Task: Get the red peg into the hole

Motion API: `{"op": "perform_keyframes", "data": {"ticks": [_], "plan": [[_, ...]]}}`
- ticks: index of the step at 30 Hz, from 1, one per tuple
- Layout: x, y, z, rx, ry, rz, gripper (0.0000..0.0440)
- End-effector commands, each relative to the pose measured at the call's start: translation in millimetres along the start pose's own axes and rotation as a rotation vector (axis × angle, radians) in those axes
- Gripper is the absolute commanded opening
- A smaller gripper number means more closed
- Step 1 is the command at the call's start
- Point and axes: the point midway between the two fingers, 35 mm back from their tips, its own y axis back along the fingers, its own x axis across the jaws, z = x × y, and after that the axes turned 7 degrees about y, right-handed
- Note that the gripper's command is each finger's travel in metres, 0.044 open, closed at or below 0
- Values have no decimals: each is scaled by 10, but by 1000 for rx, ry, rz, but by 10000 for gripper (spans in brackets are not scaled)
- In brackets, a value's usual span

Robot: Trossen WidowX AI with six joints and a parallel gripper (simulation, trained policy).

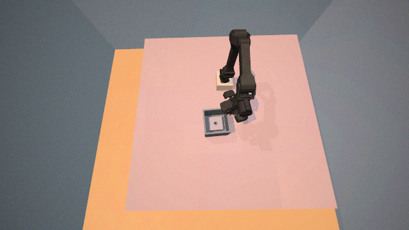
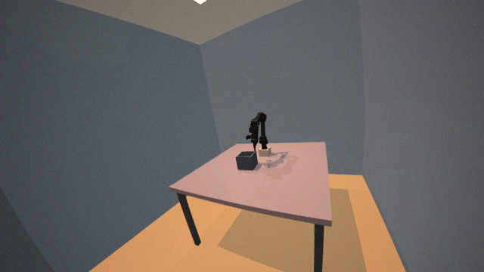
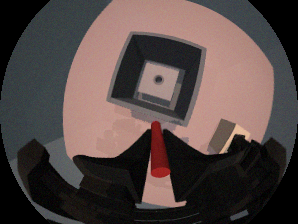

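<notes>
The gripper (image 1: pixel 231 112) (image 2: pixel 255 146) (image 3: pixel 157 132) is closed on the peg (image 1: pixel 230 114) (image 2: pixel 255 149) (image 3: pixel 159 152), its two fingers pinching the red shaft from opposite sides. The peg is beside the box (image 1: pixel 217 133) (image 2: pixel 246 161) (image 3: pixel 196 85), near its rim on the side toward the arm, and clear of the bench (image 1: pixel 179 179) (image 2: pixel 249 189) (image 3: pixel 95 85). Inside the box, the plate (image 1: pixel 211 127) (image 3: pixel 167 92) lies at the bottom with its hole open.

The peg looks smooth, round and rigid, probably light and hardly fragile. It should not give under the squeeze, but a round shaft may roll or tilt between flat fingers if its tip catches the box wall or the plate. A hold on the upper shaft, square across it, seems best: it leaves length below to enter the hole and keeps the fingers higher above the plate.
</notes>
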Motion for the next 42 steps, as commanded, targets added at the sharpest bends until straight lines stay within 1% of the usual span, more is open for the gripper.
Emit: {"op": "perform_keyframes", "data": {"ticks": [1, 11, 20, 42], "plan": [[-18, -35, 115, -3, -3, -16, 0], [-57, -163, 346, 7, -9, -41, 0], [-132, -372, 514, 16, -14, -70, 0], [-163, -912, 716, 48, -3, -65, 0]]}}
